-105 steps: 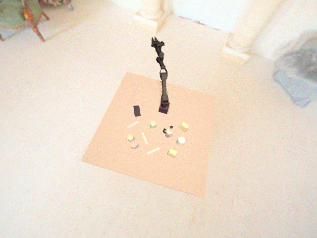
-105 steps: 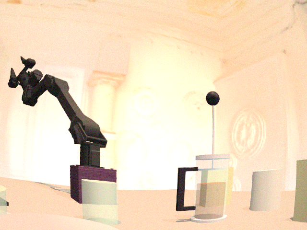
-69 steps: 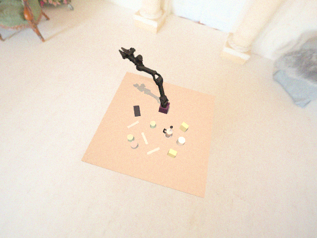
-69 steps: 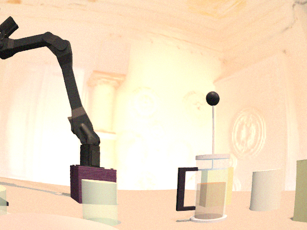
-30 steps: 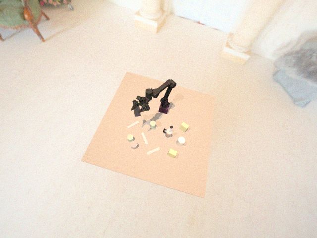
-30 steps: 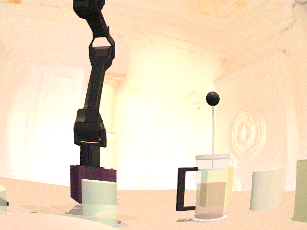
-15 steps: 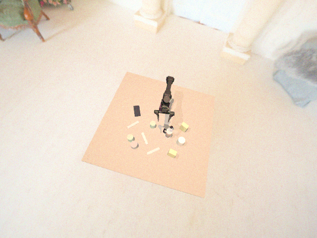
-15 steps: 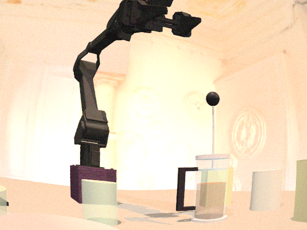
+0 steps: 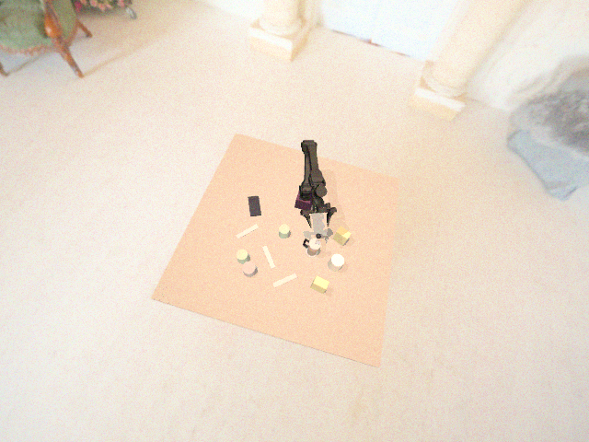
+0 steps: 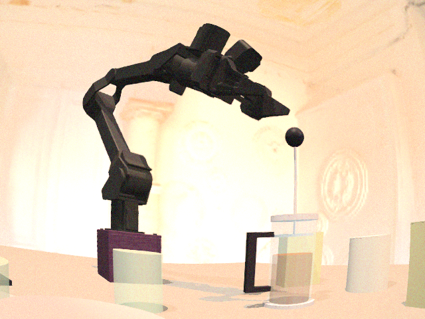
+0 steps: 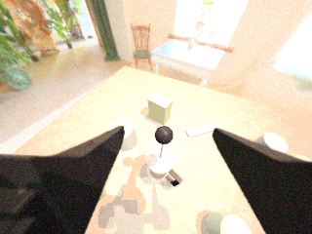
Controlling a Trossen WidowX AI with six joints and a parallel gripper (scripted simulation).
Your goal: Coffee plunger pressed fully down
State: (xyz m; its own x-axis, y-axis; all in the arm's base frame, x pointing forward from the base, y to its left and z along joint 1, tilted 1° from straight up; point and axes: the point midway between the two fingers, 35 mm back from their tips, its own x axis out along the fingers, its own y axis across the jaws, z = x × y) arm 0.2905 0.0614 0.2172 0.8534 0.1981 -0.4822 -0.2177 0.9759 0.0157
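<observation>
The coffee press [image 9: 313,248] [image 10: 291,278] [image 11: 160,166] stands upright, a clear glass body with brown contents and a dark handle [image 10: 250,262]. Its thin rod rises high above the lid [image 10: 294,217], topped by a black ball knob [image 9: 317,236] [image 10: 294,137] [image 11: 164,135]; the plunger is up. My gripper [image 9: 318,225] [image 10: 274,113] [image 11: 169,131] is open and empty, tilted forward and down. Its fingertips are a little above the knob and on the arm-base side of it. In the wrist view the knob appears between the fingers, beyond their tips, without contact.
A yellow block [image 9: 341,236] and a white cylinder [image 9: 337,262] [image 10: 367,264] stand near the press. Another yellow block [image 9: 319,284] is farther out. A green cylinder [image 9: 283,231] [image 10: 137,281] stands on the handle side. Pale strips [image 9: 269,257] and a dark slab [image 9: 254,205] lie on the mat [image 9: 213,285].
</observation>
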